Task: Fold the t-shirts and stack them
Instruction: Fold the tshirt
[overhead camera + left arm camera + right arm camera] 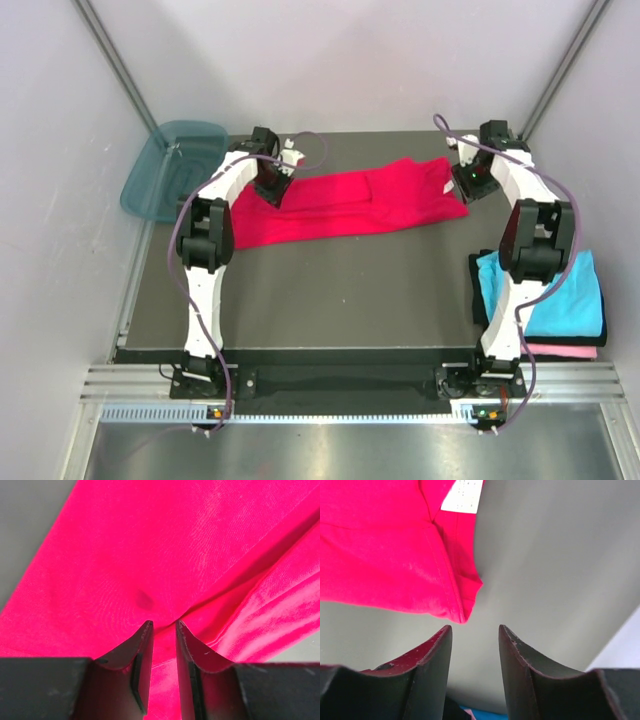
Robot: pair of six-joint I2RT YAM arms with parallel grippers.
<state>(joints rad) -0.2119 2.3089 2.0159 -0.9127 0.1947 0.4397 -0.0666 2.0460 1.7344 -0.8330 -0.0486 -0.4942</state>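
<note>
The crimson red t-shirt (350, 205) lies flat in a long folded band across the far part of the table. My left gripper (270, 185) sits low over its left end. In the left wrist view the jaws (164, 623) stand a narrow gap apart, with red cloth (175, 545) seen flat beneath and between them. My right gripper (468, 180) is at the shirt's right end, open and empty (475, 627), just short of the shirt's corner (462, 612). The white tag (462, 495) shows there. The cyan shirt (545, 290) lies folded on the black one (560, 350) at the right edge.
The teal translucent tub (170, 170) stands off the table's far left corner. White walls close in on both sides. The dark table top (350, 290) runs between the red shirt and the arm bases.
</note>
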